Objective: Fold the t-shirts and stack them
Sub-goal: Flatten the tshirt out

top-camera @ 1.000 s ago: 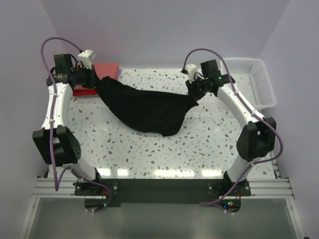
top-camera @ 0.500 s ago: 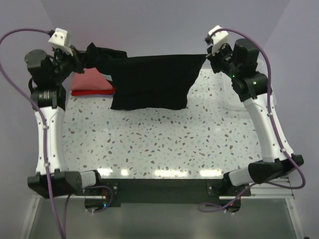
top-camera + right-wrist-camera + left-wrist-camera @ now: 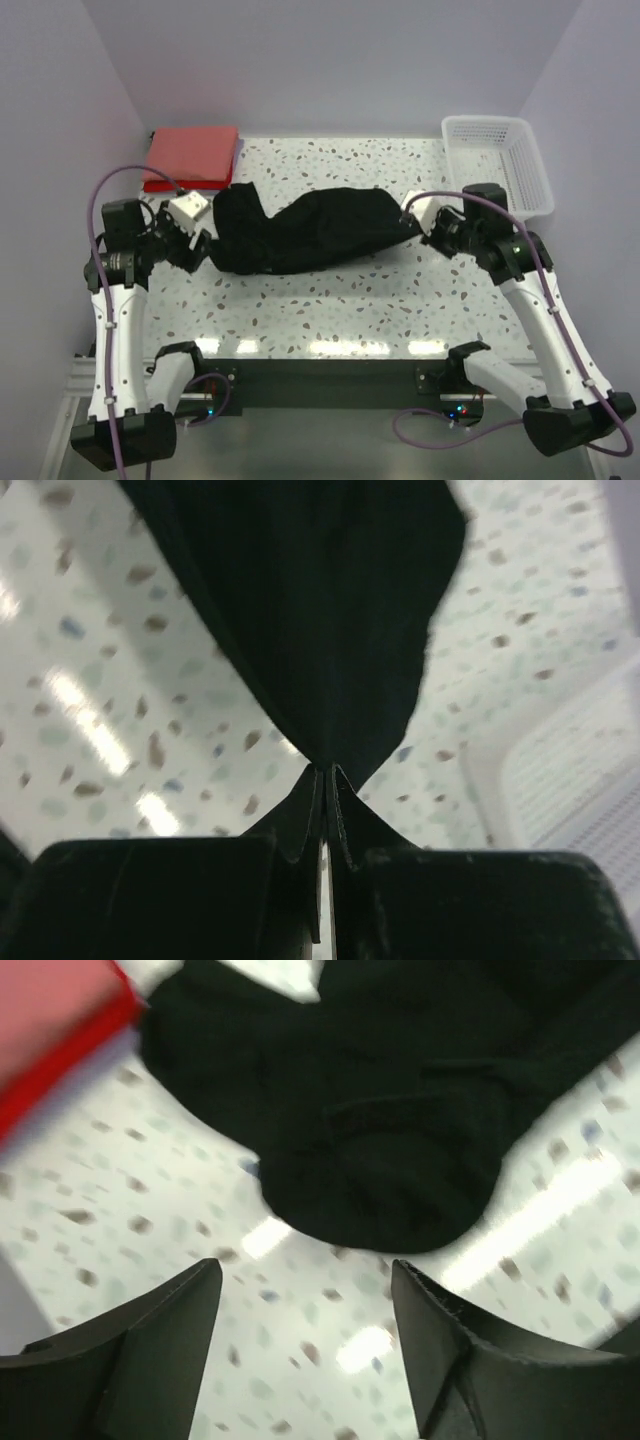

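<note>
Done: red shirts [image 3: 192,157] stacked | pending: black shirt [image 3: 310,232], crumpled on tabletop [image 3: 330,300] | left pincer [image 3: 305,1272] spread | right pincer [image 3: 326,772] pinching its edge.

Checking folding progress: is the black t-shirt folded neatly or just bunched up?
Bunched, not folded: the black t-shirt lies in a rumpled strip, one end pinched by the right tool.

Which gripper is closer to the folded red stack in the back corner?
Left. The left gripper is open just nearer the arm bases than the red stack, by the black shirt; the right gripper pinches the shirt's opposite end, close to the basket.
</note>
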